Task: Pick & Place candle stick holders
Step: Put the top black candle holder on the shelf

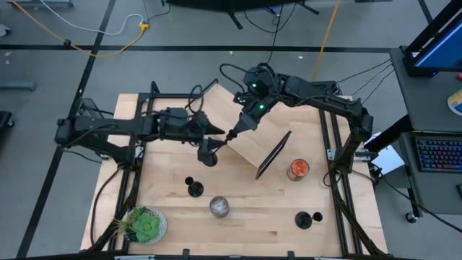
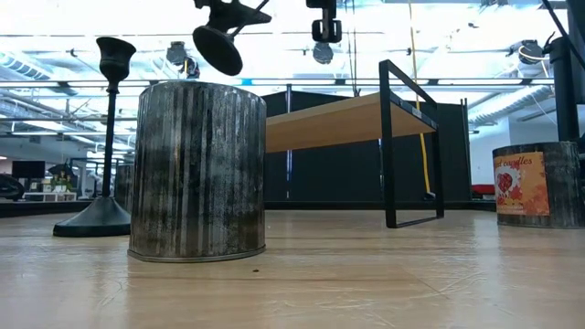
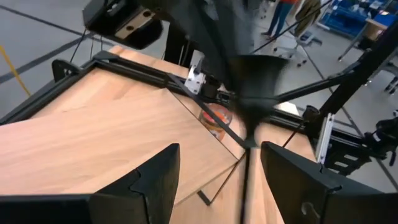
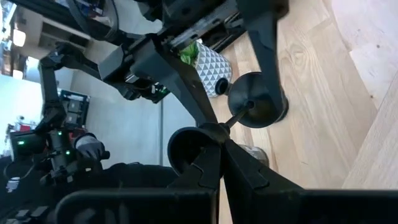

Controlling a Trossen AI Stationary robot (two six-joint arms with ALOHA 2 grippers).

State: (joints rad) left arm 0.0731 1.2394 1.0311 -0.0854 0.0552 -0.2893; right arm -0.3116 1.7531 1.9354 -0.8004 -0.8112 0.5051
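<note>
A black candle stick holder, with its round base (image 1: 208, 154) low and its cup high, hangs tilted above the table; its base also shows in the low view (image 2: 218, 46). My right gripper (image 4: 217, 140) is shut on its cup end. My left gripper (image 3: 217, 162) is open, one finger on each side of the thin stem (image 3: 247, 168), apart from it. A second holder (image 1: 193, 188) stands on its base on the table, and it also shows in the low view (image 2: 110, 137). A third holder (image 1: 304, 219) stands near the front right. My right gripper pinches the holder between its two fingers at the top of the stem, right by the cup (image 4: 208, 132). The fingers come slanting down from the far right. The holder is lifted clear and tilted, with its base (image 4: 256, 99) the lower end, toward the near left.
A squat silver jar (image 1: 219, 207) stands near the front middle. An orange-red glass jar (image 1: 297, 169) stands at the right. A slanted wooden board with a black frame (image 1: 273, 153) stands behind the grippers. A potted plant (image 1: 144, 225) stands at the front left corner.
</note>
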